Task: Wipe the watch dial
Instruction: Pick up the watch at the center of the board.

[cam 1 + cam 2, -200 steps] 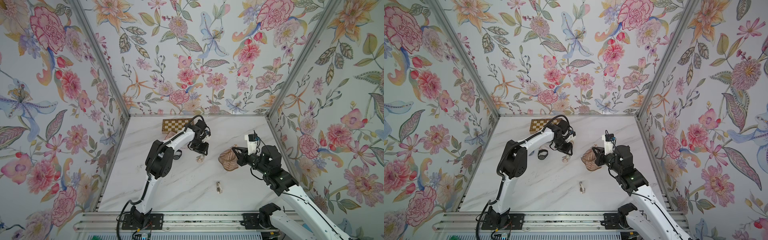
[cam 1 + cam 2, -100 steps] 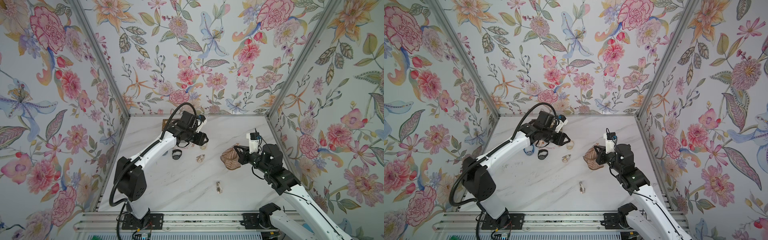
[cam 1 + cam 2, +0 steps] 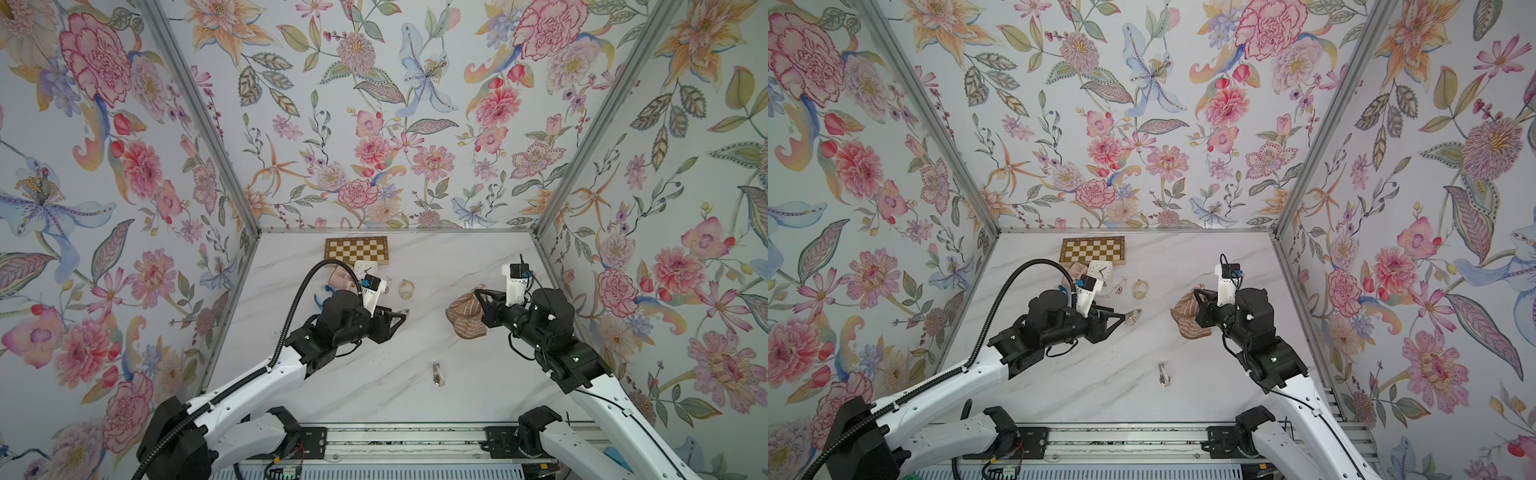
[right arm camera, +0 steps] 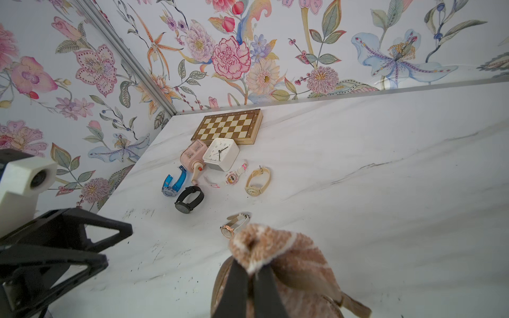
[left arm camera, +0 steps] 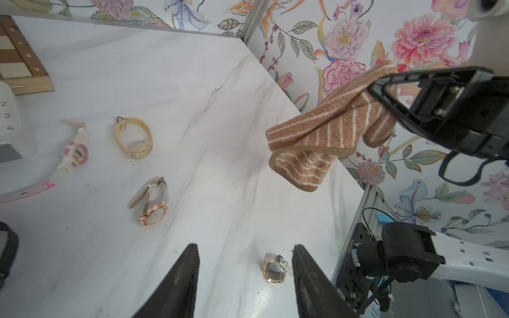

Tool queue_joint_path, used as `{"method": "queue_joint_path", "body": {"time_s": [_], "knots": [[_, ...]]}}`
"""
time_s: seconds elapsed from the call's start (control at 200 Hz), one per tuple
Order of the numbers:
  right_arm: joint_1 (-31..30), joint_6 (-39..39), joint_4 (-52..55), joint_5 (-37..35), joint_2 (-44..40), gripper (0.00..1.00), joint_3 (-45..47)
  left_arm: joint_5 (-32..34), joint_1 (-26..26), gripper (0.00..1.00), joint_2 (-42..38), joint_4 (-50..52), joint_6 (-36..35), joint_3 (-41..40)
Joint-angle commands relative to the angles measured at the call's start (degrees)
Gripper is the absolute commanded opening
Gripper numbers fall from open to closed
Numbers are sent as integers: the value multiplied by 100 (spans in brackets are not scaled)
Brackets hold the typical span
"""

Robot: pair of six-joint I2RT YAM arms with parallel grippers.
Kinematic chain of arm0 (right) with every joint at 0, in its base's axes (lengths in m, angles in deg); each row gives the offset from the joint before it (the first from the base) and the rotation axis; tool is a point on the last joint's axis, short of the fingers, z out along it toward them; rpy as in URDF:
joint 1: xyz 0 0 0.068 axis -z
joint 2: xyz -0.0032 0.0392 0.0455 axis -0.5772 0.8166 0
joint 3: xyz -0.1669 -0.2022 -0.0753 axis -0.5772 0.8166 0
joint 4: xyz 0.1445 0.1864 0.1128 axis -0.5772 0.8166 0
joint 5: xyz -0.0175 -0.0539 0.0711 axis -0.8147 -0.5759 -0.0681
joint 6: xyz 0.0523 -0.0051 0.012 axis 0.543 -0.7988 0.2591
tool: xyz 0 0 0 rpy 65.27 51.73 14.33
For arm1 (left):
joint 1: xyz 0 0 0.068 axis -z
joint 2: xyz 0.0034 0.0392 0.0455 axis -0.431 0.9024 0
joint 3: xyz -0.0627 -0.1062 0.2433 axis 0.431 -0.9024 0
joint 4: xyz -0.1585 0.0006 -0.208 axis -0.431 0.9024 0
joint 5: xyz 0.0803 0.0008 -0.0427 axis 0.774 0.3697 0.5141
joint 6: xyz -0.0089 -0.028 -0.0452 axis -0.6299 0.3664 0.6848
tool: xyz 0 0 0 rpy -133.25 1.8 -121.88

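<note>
Hovering left gripper (image 5: 245,247) spread, empty, beside watch (image 5: 154,214); pinching soft cloth (image 5: 325,132) in right gripper (image 4: 251,271). Judging watch light, fragile, slippery; gripping case edges, not strap.

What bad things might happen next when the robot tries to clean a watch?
1. The right gripper holds the striped cloth by one bunched bit, with the rest dangling. It might slip out mid-wipe.
2. The left gripper is open and empty, so the rose-gold watch lies loose and may skid when rubbed.
3. The cream watch and pink watch lie nearby, so a clumsy reach could bump them.
</note>
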Motion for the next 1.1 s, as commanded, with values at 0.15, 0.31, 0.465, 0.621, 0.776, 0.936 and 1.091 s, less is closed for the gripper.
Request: {"method": "queue_joint_path", "body": {"time_s": [0.15,0.31,0.465,0.621,0.776,0.936,1.091], "knots": [[33,109,77,-31,-342,0,303,1755,1377,51,-202,-1426,139,-1309],[32,312,68,105,-563,0,585,2345,2113,51,516,-2294,497,-1578],[17,413,89,224,-847,0,842,2841,2757,50,1366,-2116,868,-1281],[31,342,174,161,-1211,0,1025,2870,3212,50,1955,-2332,836,-942],[33,295,216,176,-1331,0,1040,2873,3420,50,2537,-2084,522,-445],[33,207,317,173,-1471,0,1030,2915,3425,50,2654,-2187,375,-411],[33,144,358,109,-1577,0,1039,2892,3417,50,2752,-2357,405,-449]]}}
